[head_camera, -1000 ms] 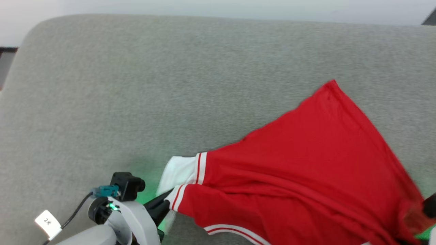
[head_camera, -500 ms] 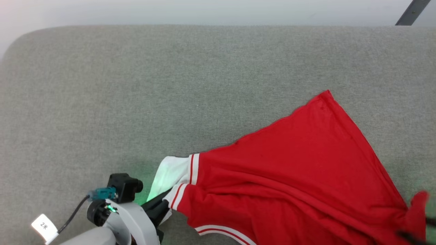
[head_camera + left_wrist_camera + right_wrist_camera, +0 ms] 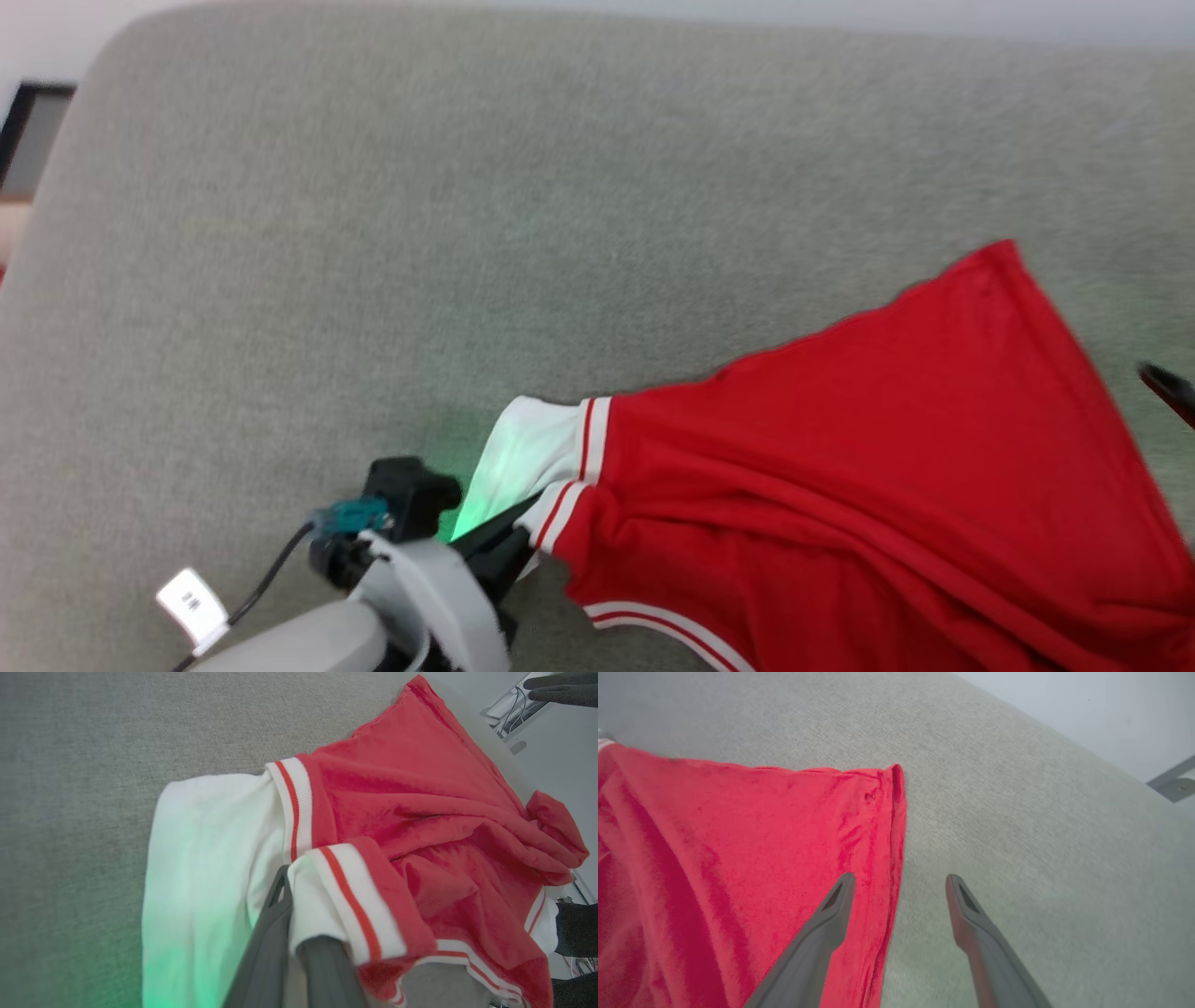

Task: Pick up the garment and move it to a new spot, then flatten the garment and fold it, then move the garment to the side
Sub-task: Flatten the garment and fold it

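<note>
Left pincer (image 3: 301, 907) pinches the garment's (image 3: 840, 467) white sleeve end; right pincer (image 3: 899, 886) gapes over its hem on the grey desk (image 3: 373, 233) (white cable tag (image 3: 191, 602) unreadable).

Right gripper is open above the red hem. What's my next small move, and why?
Probably lower the right gripper onto the garment's hem and close. It is open astride that edge, with the corner just ahead, while the left gripper is shut on the white sleeve end. A second grip would likely let you pull the bunched cloth flat.
</note>
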Motion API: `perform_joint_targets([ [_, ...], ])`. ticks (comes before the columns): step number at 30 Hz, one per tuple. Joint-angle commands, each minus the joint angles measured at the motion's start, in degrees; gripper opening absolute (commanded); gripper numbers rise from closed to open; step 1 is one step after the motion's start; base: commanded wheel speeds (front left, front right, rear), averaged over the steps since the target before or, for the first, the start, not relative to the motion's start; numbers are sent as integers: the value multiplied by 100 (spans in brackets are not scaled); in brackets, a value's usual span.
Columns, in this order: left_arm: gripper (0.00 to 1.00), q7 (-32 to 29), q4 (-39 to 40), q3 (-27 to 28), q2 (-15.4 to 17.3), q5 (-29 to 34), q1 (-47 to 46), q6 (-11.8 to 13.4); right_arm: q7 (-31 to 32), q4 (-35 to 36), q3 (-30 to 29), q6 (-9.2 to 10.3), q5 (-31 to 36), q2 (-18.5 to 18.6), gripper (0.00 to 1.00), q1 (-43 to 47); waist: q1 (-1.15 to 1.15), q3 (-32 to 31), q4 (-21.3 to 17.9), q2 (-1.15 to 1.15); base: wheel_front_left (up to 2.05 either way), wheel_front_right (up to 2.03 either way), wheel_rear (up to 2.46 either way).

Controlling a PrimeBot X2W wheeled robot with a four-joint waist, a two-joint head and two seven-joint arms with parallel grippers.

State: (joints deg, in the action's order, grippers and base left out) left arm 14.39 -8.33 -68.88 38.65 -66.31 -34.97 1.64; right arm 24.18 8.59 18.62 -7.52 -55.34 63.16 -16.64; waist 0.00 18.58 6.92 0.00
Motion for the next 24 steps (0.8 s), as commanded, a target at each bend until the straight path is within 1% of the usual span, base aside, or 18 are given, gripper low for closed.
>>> perform_joint_targets([
  [1, 0, 19, -67, 18, -145, 80, -152, -62, 299, -171, 262, 8, 420, -282, 100, -564, 0, 458, 345, 0, 0, 0, 0],
  [3, 0, 25, -149, 25, -250, 107, -225, -104, 600, -457, 612, 8, 758, -653, 100, -1141, 0, 613, 421, 0, 0, 0, 0],
  [4, 0, 21, -186, 29, -310, 131, -265, -130, 716, -610, 785, 7, 893, -776, 100, -1398, 0, 680, 456, 0, 0, 0, 0],
  [6, 0, 20, -288, 35, -433, 156, -331, -182, 909, -956, 1152, 8, 1089, -971, 100, -1901, 0, 795, 520, 0, 0, 0, 0],
  [8, 0, 22, -404, 31, -552, 202, -384, -239, 1037, -1271, 1492, 8, 1147, -1109, 100, -2294, 0, 881, 588, 0, 0, 0, 0],
  [10, 0, 17, -544, 19, -666, 232, -423, -286, 1178, -1508, 1838, 8, 1158, -1114, 100, -2534, 0, 914, 669, 0, 0, 0, 0],
  [14, 0, 28, -774, 85, -825, 238, -375, -372, 1405, -1779, 2514, 8, 956, -1074, 100, -2701, 0, 878, 741, 0, 0, 0, 0],
  [15, 0, 33, -829, 95, -850, 248, -342, -396, 1409, -1801, 2640, 7, 880, -1044, 53, -2737, 0, 858, 743, 0, 0, 0, 0],
  [16, 0, 33, -829, 95, -850, 248, -342, -396, 1409, -1801, 2640, 7, 880, -1044, 53, -2737, 0, 858, 743, 0, 0, 0, 0],
  [17, 0, 37, -878, 105, -867, 251, -308, -414, 1353, -1853, 2711, 7, 810, -1046, 31, -2782, 0, 830, 738, 0, 0, 0, 0],
  [18, 0, 39, -924, 112, -873, 252, -277, -442, 1305, -1884, 2755, 7, 758, -1037, 0, -2829, 0, 802, 727, 0, 0, 0, 0],
  [20, 0, 40, -1026, 127, -848, 270, -250, -500, 1123, -1947, 2802, 8, 686, -1017, 0, -2947, 0, 734, 693, 0, 0, 0, 0],
  [24, 0, 33, -1164, 223, -761, 270, -508, -617, 416, -2213, 2546, 9, 697, -987, 0, -3280, 0, 582, 601, 0, 0, 0, 0],
])
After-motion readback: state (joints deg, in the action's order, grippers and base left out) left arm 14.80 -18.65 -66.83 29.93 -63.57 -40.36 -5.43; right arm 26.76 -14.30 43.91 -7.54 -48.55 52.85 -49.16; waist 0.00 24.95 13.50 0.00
